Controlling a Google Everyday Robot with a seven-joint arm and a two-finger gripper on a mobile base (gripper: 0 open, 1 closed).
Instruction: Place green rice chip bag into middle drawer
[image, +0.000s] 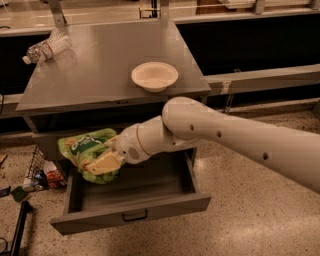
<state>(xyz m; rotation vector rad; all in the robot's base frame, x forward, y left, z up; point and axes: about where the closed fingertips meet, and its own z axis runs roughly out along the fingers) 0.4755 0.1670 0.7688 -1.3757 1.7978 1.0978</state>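
The green rice chip bag (85, 150) is a puffy bright-green bag with white and dark print. My gripper (100, 162) is shut on it and holds it above the left end of the open middle drawer (130, 202). The bag hangs over the drawer's left side, just below the cabinet top's front edge. My white arm reaches in from the right and crosses over the drawer.
A white bowl (154, 76) stands on the grey cabinet top (100, 70). A clear plastic bottle (46, 48) lies at its back left corner. A wire basket with small items (37, 175) sits on the floor left of the drawer.
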